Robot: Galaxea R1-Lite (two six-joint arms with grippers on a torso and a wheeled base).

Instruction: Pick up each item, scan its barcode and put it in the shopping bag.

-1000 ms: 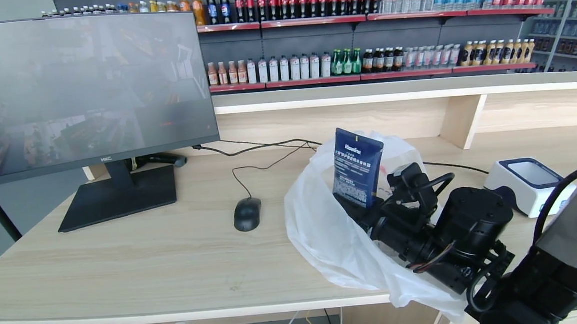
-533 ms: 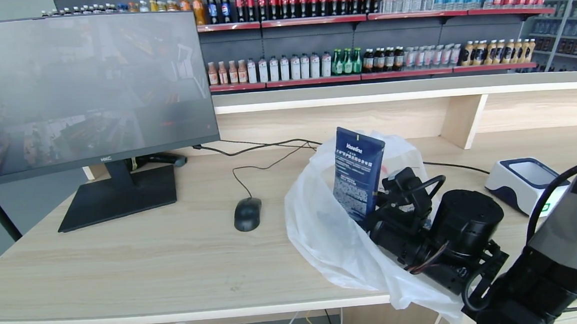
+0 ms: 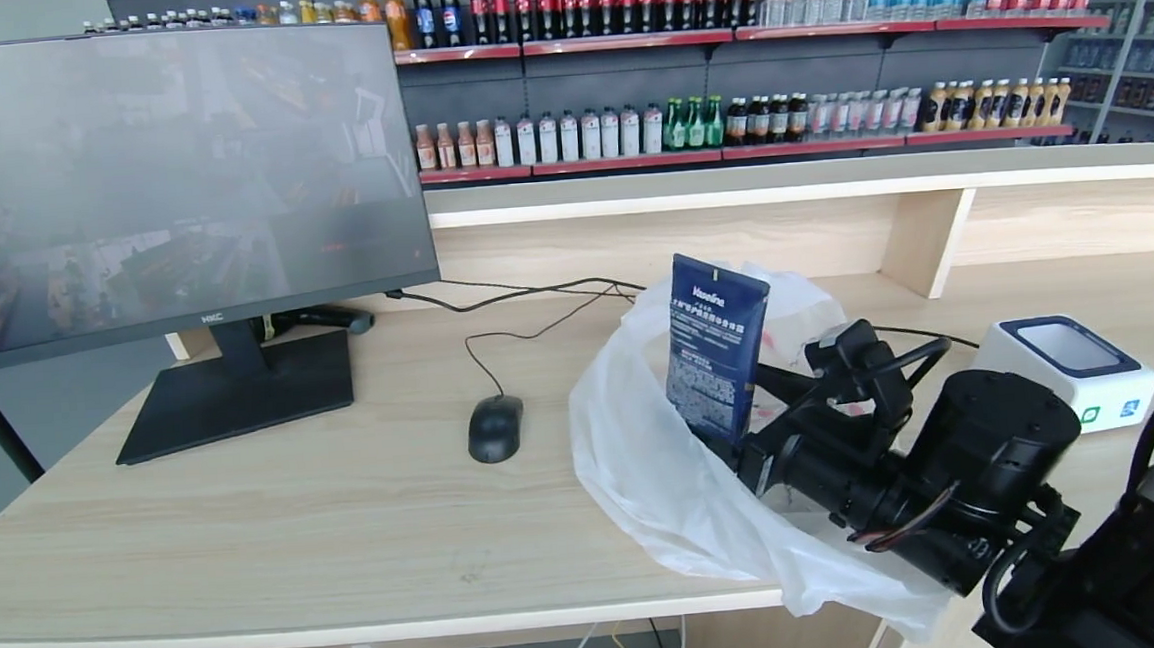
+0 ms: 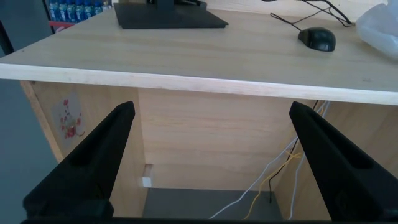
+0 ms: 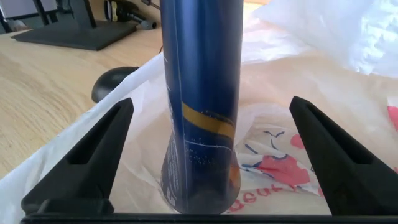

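Right gripper (image 5: 211,102) is spread wide, jaws either side of the dark blue stand-up foil pouch (image 3: 719,345), not touching it. The pouch stands upright in the white translucent plastic shopping bag (image 3: 645,460), right side of the light wooden counter (image 3: 299,521). It looks light, slick and floppy, so I'd pinch the flat faces low down. Left gripper (image 4: 211,112) is spread too, below the counter's near edge.

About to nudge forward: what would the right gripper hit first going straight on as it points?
Probably the blue pouch, upright in the shopping bag, centred ahead of the right gripper with jaws open; how near is unclear.
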